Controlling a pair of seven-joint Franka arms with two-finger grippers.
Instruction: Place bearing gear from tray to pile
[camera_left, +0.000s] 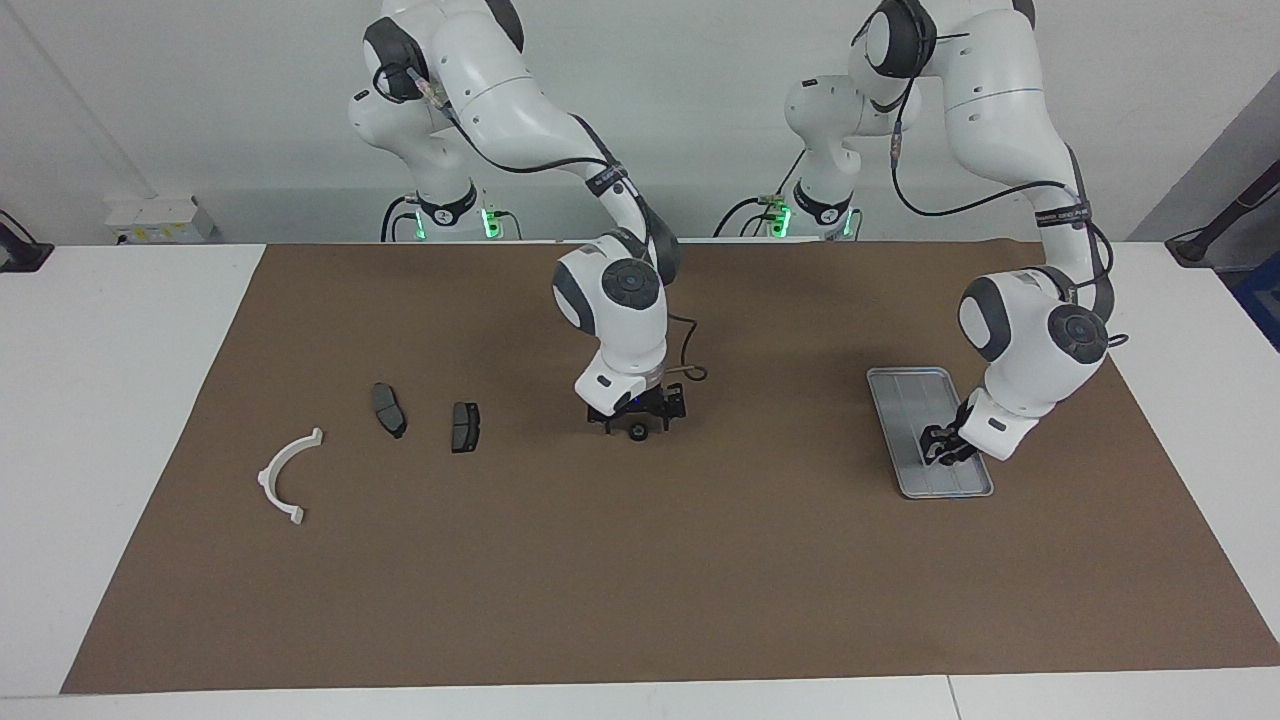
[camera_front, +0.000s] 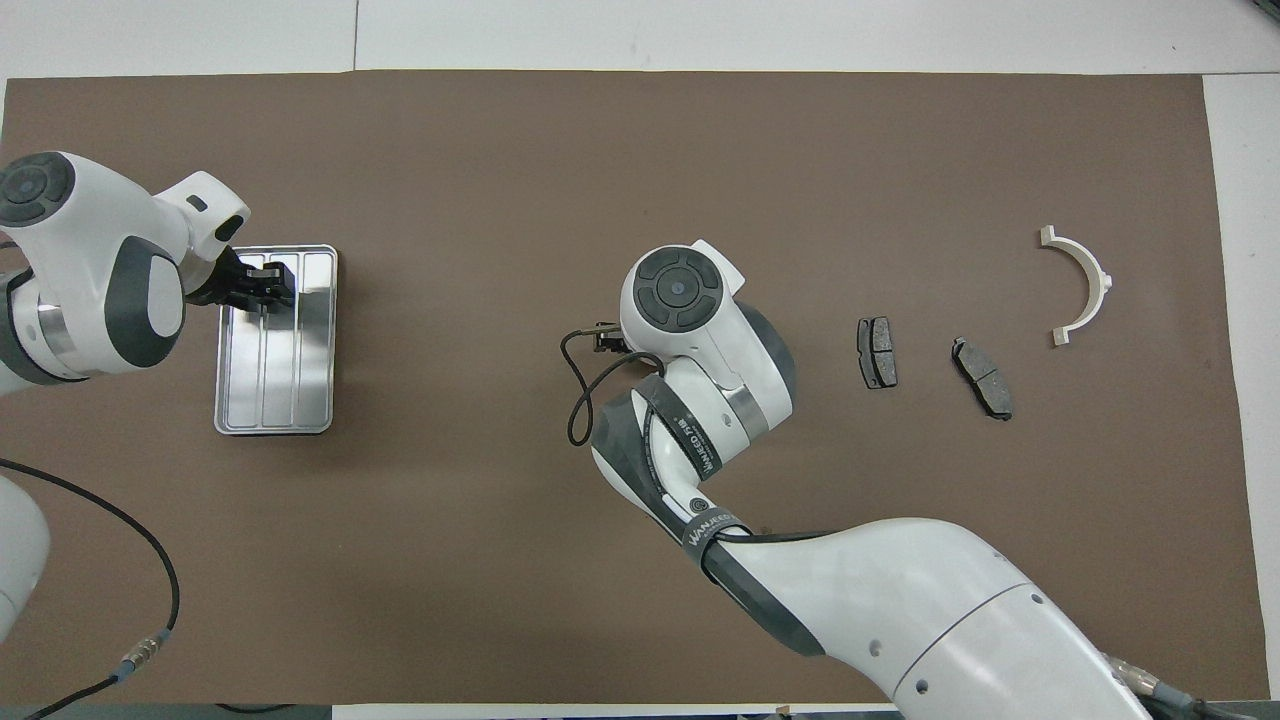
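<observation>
White semicircular plastic bracket (camera_left: 266, 478) edges the pile (camera_left: 465, 427), well apart from the right gripper (camera_left: 637, 422), which hovers open over the small dark round bearing gear (camera_left: 637, 432), likely stiff, dense and slippery, so best gripped across its rim, while the left gripper (camera_left: 940, 452) waits over the silver ribbed metal tray (camera_left: 905, 395), its grip impossible to tell.

A robotics lab — two white arms (camera_left: 610, 300) mounted at a brown-matted table (camera_left: 640, 600), bare walls.
</observation>
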